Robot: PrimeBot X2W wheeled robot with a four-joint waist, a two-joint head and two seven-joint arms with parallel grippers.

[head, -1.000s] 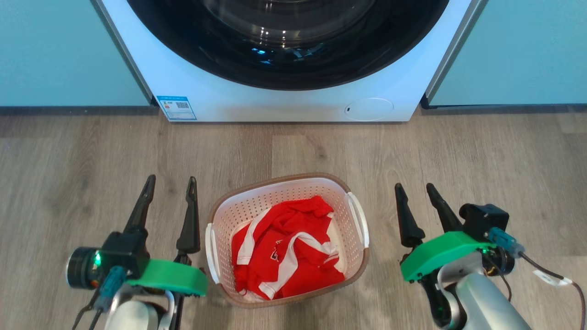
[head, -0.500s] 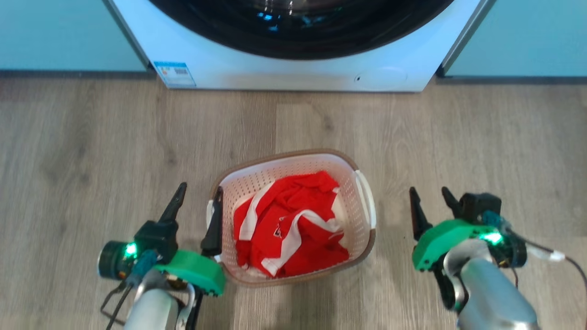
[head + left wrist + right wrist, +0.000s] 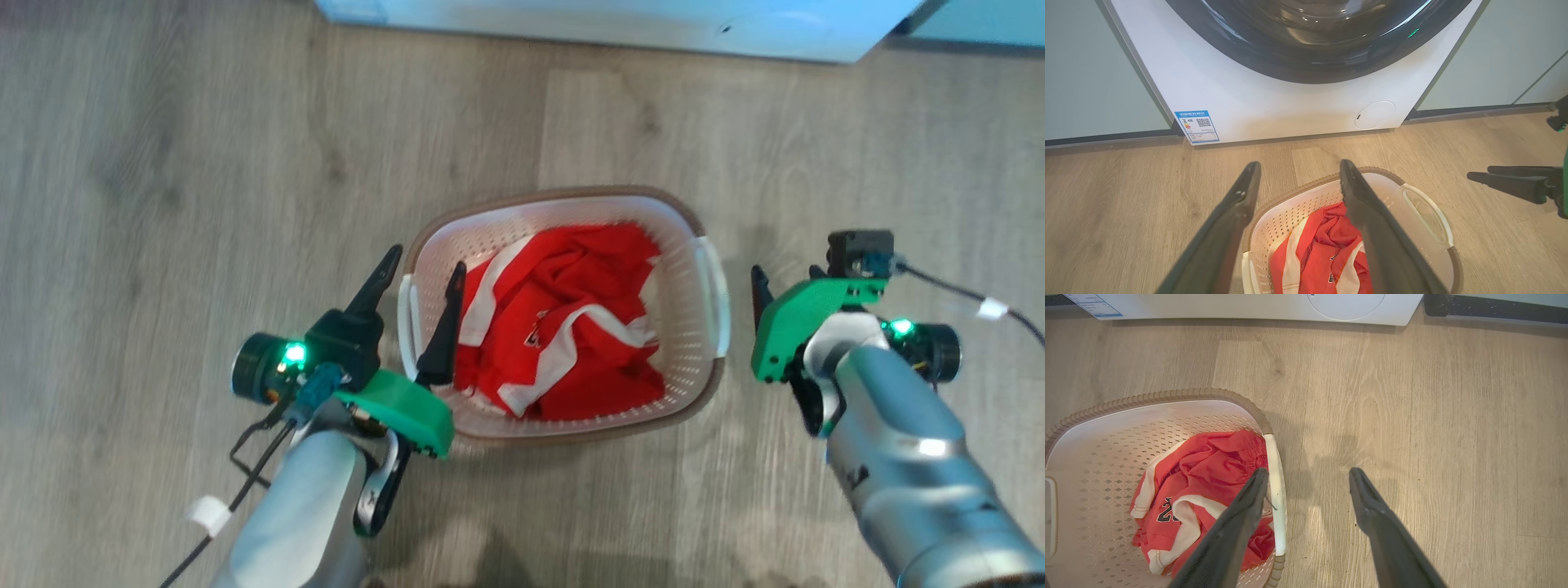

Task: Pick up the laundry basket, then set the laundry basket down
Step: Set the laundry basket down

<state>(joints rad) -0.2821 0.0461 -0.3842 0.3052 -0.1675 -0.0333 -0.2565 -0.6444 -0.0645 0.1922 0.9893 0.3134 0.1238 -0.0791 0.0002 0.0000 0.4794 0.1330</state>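
Observation:
The laundry basket, white with perforated walls and a brown rim, stands on the wood floor with a red garment with white stripes inside. My left gripper is open and straddles the basket's left wall, one finger inside and one outside the left handle. The left wrist view shows the same gripper spread over the basket's rim. My right gripper is open just outside the right handle. In the right wrist view this gripper has one finger level with the handle.
A white washing machine with a dark round door stands just beyond the basket, between pale cabinet fronts. Its lower edge shows at the top of the head view. Bare wood floor surrounds the basket.
The head camera has tilted down, shifting the whole picture. My left gripper has moved in over the basket's left wall, and my right gripper has come closer to the right handle.

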